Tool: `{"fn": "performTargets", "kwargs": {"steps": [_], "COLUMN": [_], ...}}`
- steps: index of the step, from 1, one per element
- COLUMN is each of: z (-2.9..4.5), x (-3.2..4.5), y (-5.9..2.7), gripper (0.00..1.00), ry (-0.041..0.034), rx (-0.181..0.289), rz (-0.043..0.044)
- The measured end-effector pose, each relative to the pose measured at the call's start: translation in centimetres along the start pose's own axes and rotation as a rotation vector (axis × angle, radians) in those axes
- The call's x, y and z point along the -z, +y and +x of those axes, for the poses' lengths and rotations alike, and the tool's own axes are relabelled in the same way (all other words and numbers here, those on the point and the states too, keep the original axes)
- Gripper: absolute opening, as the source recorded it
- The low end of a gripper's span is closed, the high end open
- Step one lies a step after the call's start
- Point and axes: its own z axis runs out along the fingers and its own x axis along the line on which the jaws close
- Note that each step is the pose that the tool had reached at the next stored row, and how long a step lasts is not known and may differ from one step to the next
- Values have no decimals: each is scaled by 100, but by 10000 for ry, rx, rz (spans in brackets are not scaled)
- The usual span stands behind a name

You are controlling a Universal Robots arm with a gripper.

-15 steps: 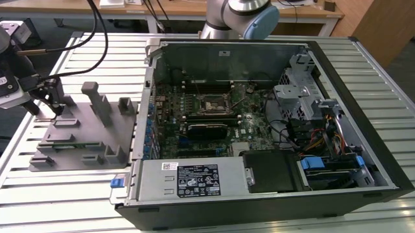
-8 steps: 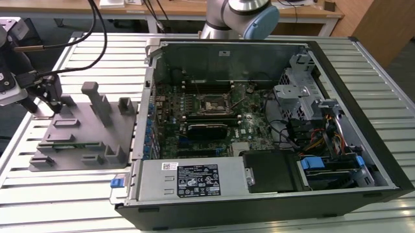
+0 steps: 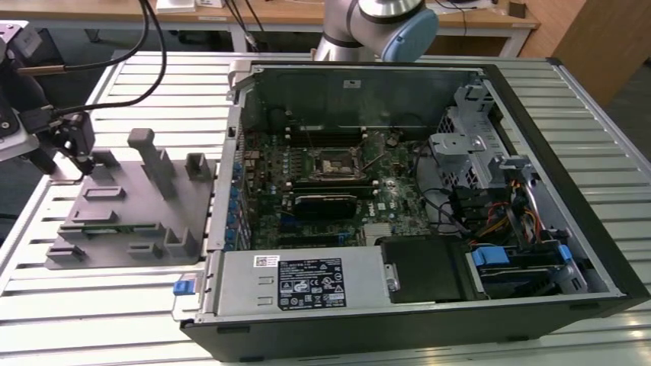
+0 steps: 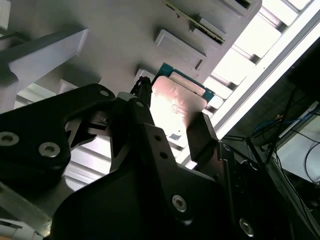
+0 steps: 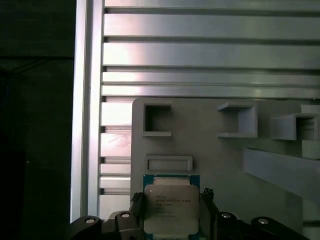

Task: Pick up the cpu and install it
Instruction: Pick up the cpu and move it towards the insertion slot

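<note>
The cpu (image 5: 170, 209), a flat square chip with a pale metal top and a green rim, is held up near the edge of the grey fixture plate (image 5: 210, 150). My gripper (image 5: 171, 201) has one black finger against each side of it and looks shut on it. The second wrist view shows the cpu (image 4: 177, 100) from above, between the same fingers (image 4: 142, 97). In the exterior view my gripper (image 3: 72, 165) hangs over the fixture plate (image 3: 122, 213) at that view's far left and holds the chip. The black socket (image 3: 331, 166) sits on the motherboard inside the open computer case (image 3: 508, 84).
Upright grey posts (image 3: 155, 156) rise from the fixture plate, which also holds a green memory stick (image 3: 107, 226). The slatted metal table (image 3: 102, 305) ends close beside the gripper. Case walls, a drive cage (image 3: 468, 145) and cables (image 3: 498, 210) surround the motherboard. The arm's base (image 3: 382, 27) stands behind the case.
</note>
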Motion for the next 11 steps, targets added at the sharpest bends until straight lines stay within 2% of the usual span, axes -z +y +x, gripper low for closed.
{"fn": "performTargets", "kwargs": {"steps": [11], "z": [-1], "x": [87], "y": [5], "gripper": [53], "ry": [0], "rx": [0], "rz": [0]}}
